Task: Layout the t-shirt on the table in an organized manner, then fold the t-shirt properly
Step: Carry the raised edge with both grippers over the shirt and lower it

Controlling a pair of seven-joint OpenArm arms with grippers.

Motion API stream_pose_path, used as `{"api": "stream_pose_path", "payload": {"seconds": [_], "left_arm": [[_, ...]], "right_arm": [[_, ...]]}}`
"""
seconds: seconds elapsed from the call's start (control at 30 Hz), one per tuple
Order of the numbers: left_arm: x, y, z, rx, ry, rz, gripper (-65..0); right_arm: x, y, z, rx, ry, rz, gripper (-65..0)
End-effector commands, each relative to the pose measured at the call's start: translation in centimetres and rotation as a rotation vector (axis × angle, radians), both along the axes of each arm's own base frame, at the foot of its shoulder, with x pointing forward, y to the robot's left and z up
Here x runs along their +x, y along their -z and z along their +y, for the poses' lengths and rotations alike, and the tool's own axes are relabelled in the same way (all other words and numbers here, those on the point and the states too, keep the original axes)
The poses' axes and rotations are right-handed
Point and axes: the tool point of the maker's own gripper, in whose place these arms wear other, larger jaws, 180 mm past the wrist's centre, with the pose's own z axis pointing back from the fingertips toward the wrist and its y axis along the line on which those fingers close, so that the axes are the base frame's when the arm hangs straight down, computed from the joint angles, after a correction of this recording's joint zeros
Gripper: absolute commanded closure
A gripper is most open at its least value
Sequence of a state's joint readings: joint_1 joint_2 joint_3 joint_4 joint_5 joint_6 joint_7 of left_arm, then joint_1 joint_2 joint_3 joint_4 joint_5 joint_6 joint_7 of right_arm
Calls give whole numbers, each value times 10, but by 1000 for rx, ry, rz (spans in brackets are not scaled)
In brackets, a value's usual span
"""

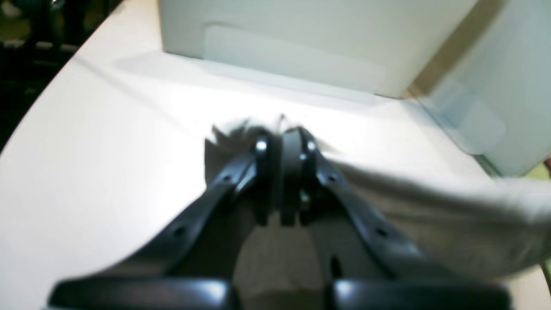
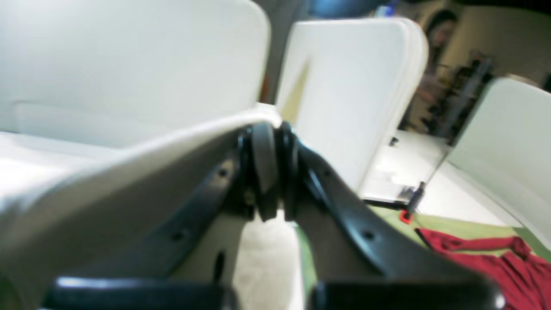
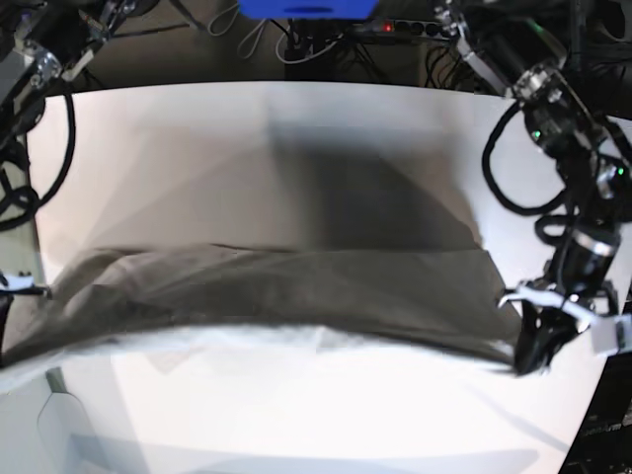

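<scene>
The light grey-beige t-shirt hangs stretched in a wide, blurred band across the white table, held up at both ends. My left gripper is shut on one edge of the t-shirt, which trails off to the right in the left wrist view. In the base view this gripper stands at the right end of the cloth. My right gripper is shut on the other edge, and the t-shirt runs away to its left. That arm's fingers sit past the base view's left border.
White upright panels stand around the table in both wrist views. A red cloth lies on the green floor beyond the table's side. Cables and a blue box sit behind the far table edge. A person stands in the background.
</scene>
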State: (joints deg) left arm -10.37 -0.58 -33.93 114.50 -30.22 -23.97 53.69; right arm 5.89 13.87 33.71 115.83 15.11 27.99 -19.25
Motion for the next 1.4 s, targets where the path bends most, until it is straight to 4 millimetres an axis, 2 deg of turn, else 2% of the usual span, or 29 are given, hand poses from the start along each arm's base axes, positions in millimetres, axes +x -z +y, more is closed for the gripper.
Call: {"api": "stream_pose_path", "payload": {"seconds": [0.0, 0.13, 0.23, 0.4, 0.5, 0.63, 0.73, 0.8, 0.87, 0.93, 1.03, 1.13, 1.2, 1.37], "left_arm": [[10, -26, -7, 5, 7, -84, -3], [37, -47, -16, 88, -20, -105, -3], [64, -54, -22, 123, -27, -87, -3], [108, -52, -35, 157, 11, -21, -3], [134, -53, -37, 168, 17, 21, -3], [155, -67, -36, 182, 13, 35, -3], [176, -51, -37, 197, 20, 123, -3], [188, -27, -29, 226, 15, 221, -3], [197, -3, -24, 231, 26, 301, -3], [203, 13, -20, 214, 30, 311, -3], [208, 17, -16, 199, 22, 276, -2], [210, 12, -9, 197, 8, 242, -3], [211, 10, -9, 197, 6, 231, -3], [210, 12, -4, 203, 1, 244, -5]], "right_arm": [[4, -29, 1, -28, -2, -74, -2], [33, -47, 13, -70, 10, -14, -3], [55, -49, 19, -100, 13, 62, -3], [86, -49, 26, -98, -24, 119, -3], [119, -40, 25, -81, -41, 192, -3], [152, -23, 2, -48, 13, 290, -3], [177, -4, 1, -41, 7, 383, -3], [192, 12, 9, -48, -19, 449, -3], [201, 26, 11, -61, -32, 503, -3], [209, 38, 17, -66, -48, 548, -3], [217, 51, 26, -90, -78, 574, -4], [222, 57, 35, -121, -100, 587, -10], [222, 62, 36, -127, -103, 602, -49], [221, 67, 37, -131, -105, 612, -246]]}}
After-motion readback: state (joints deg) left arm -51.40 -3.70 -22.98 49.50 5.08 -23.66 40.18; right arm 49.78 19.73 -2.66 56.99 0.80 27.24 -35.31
